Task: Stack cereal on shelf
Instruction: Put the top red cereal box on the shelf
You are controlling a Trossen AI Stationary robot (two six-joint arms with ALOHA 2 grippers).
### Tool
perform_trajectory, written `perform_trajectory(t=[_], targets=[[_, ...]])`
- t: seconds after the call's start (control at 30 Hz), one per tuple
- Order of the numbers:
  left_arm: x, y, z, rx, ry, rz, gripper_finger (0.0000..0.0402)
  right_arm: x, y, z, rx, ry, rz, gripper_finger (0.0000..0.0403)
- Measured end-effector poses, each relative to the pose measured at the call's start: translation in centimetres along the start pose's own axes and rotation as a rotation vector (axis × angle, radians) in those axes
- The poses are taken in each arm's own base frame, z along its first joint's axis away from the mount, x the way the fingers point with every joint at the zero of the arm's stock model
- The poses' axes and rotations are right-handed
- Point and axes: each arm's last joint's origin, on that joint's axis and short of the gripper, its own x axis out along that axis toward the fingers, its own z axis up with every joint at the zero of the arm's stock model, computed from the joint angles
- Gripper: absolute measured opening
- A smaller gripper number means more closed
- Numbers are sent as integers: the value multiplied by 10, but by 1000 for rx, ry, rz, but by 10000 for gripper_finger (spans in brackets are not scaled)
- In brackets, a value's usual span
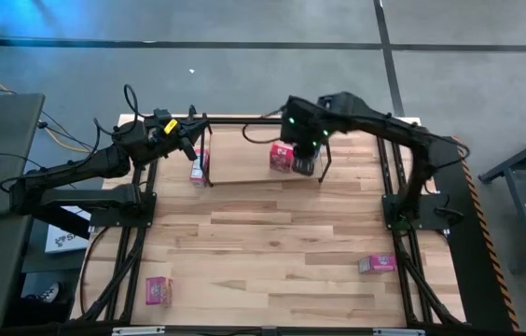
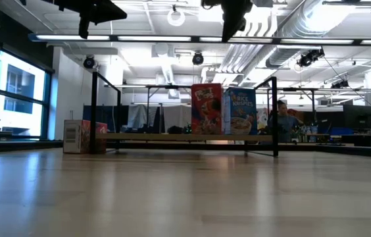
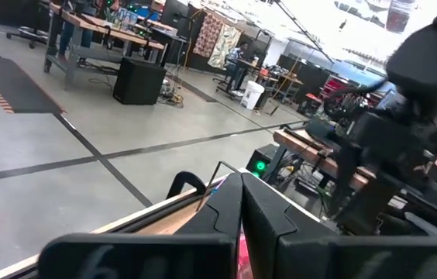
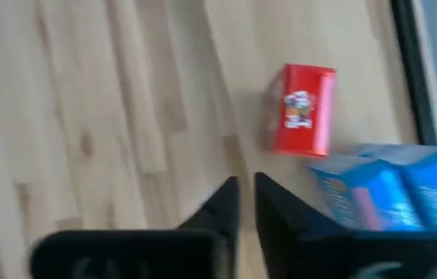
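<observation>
From above, the shelf (image 1: pixel 244 173) sits in the upper middle of the frame: a light wooden board in a thin black wire frame, resting on the counter (image 1: pixel 263 252). A red cereal box (image 1: pixel 281 157) stands on its right part, with a blue box just beside it, mostly hidden under the right gripper (image 1: pixel 306 164). A box (image 1: pixel 198 169) stands at the shelf's left end, by the left gripper (image 1: pixel 188 142). Two pink boxes lie apart on the counter, one at the lower left (image 1: pixel 158 290), one at the lower right (image 1: pixel 376 264).

In the low view, the red box (image 2: pixel 206 108) and a blue box (image 2: pixel 240 111) stand upright, side by side and touching, on the shelf board (image 2: pixel 172 137). Another box (image 2: pixel 80 136) stands at left.

The left wrist view shows the left gripper's fingers (image 3: pixel 261 213) pressed together, holding nothing.

In the right wrist view, the right gripper (image 4: pixel 246 194) is nearly closed with a thin gap, empty, above the board; the red box (image 4: pixel 302 122) and two blue boxes (image 4: pixel 389 194) sit at right.
</observation>
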Motion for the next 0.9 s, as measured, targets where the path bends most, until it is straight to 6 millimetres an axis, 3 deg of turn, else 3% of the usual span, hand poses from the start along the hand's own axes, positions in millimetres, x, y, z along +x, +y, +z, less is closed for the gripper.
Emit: perform_trajectory(t=[0.17, 0.4, 0.53, 0.67, 0.9], targets=[[0, 0, 0, 0, 0, 0, 0, 21, 27, -29, 72, -160, 52, 24], [0, 0, 0, 9, 0, 0, 0, 85, 64, -61, 62, -204, 11, 5], [0, 0, 0, 16, 0, 1, 0, 117, 78, -64, -19, -153, -223, 1], [0, 0, 0, 18, 0, 1, 0, 136, 87, -56, -126, -129, -443, 0], [0, 0, 0, 17, 0, 1, 0, 169, 87, -54, -299, -28, -617, 0]])
